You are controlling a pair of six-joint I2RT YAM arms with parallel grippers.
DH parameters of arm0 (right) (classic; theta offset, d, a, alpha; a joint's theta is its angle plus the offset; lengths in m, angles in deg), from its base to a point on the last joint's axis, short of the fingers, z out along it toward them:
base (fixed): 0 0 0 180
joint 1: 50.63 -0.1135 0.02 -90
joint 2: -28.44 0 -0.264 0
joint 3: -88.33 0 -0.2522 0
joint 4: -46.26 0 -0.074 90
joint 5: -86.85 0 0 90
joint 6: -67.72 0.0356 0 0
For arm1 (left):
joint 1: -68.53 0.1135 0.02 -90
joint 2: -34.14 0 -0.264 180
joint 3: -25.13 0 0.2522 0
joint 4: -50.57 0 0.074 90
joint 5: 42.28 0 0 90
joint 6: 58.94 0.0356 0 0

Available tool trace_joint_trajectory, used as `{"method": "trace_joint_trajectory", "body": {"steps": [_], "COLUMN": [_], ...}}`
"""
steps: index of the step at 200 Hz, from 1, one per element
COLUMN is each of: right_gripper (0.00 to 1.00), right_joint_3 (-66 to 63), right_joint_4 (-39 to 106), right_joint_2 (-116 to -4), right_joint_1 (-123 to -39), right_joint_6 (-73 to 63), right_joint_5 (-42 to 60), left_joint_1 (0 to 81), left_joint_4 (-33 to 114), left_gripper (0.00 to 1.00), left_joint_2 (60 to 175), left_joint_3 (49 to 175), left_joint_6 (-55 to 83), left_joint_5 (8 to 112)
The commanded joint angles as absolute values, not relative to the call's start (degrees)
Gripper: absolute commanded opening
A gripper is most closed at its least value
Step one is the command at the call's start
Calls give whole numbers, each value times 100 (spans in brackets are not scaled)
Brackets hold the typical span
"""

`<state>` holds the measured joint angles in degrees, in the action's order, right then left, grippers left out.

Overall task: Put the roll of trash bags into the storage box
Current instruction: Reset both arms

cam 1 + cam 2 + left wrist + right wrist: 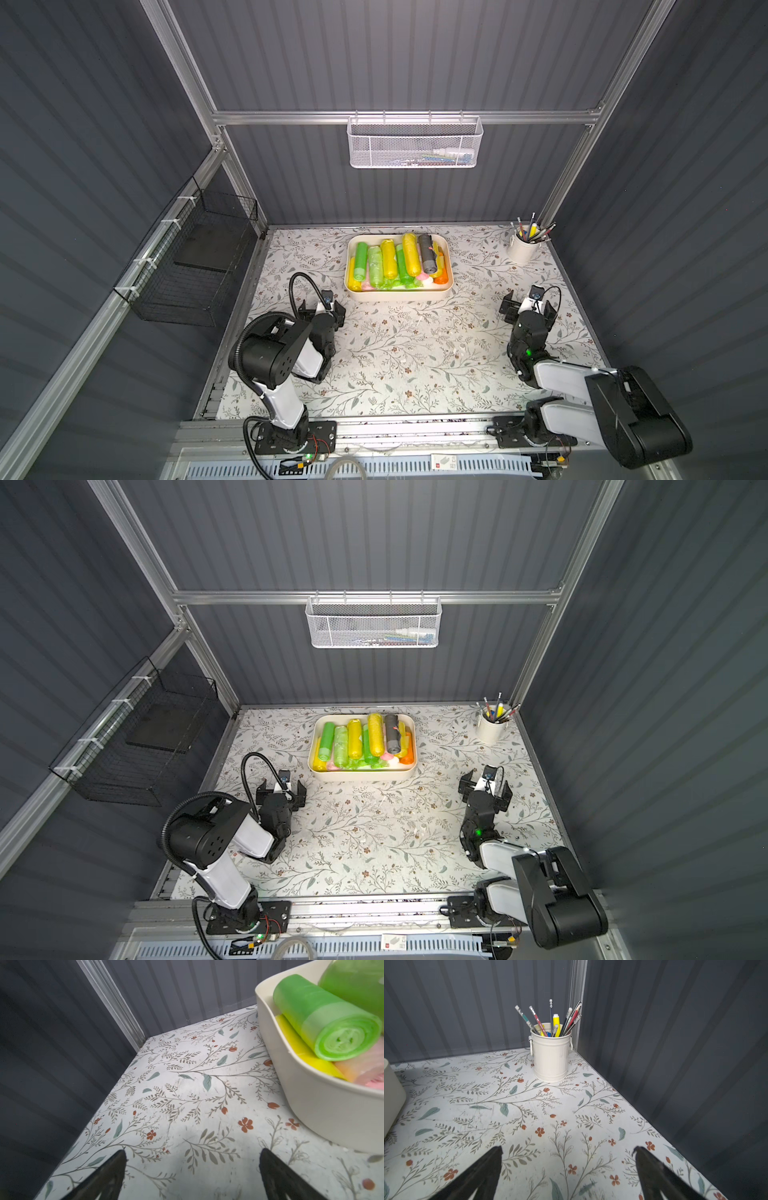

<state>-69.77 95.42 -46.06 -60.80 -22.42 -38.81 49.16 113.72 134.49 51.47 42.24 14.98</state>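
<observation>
Lower left of centre in both top views, left gripper (322,309) has its jaws wide, low over the table (415,353), just short of the box's near-left corner. In the left wrist view its fingers (108,1174) sit far apart at the bottom edge, with only floral tabletop between them. At right of centre, right gripper (528,307) is also spread wide and holds nothing; the right wrist view shows the same over bare table. Upper centre of the tabletop sits the box (399,296), beyond both grippers and touching neither. Inside it lie the rolls (389,259) of trash bags, packed side by side and stacked: green, yellow, one dark grey roll (427,253), orange and pink underneath. At upper right of the left wrist view, a green roll (324,1022) rests on a yellow one by the box corner. A pen cup (523,249) stands at the far right corner. On the back wall hangs a white mesh basket (415,143), and on the left wall a black wire basket (195,266).
</observation>
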Motion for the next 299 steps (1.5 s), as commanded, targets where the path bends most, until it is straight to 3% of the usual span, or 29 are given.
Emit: {"method": "trace_joint_trajectory", "body": {"steps": [1, 11, 28, 60, 86, 299], "right_gripper": [99, 99, 99, 99, 99, 99], "right_joint_3": [-7053, -7023, -6825, -6578, -6131, -6250], "right_joint_4": [11186, 11721, 10734, 10392, 9065, 9454], "right_joint_2": [-5279, -5716, -5380, -5670, -5420, -5516], "right_joint_1": [-5952, -5910, -5851, -5086, -4744, -4740], "right_joint_6": [-2472, -2601, -2527, -1897, -1557, -1601], "right_joint_5": [-3431, -3333, -2925, -1841, -1322, -1325], "left_joint_1": [5173, 5240, 5348, 5508, 6524, 6564], "left_joint_4": [12282, 12378, 11929, 11276, 8604, 8838], "left_gripper": [100, 100, 100, 100, 100, 100], "left_joint_2": [13554, 13778, 13599, 13493, 13237, 13245], "left_joint_3": [5134, 5233, 5327, 5589, 6711, 6618], "left_joint_6": [4141, 4100, 3968, 3848, 3248, 3267], "left_joint_5": [1880, 1849, 1980, 2134, 4096, 4183]}}
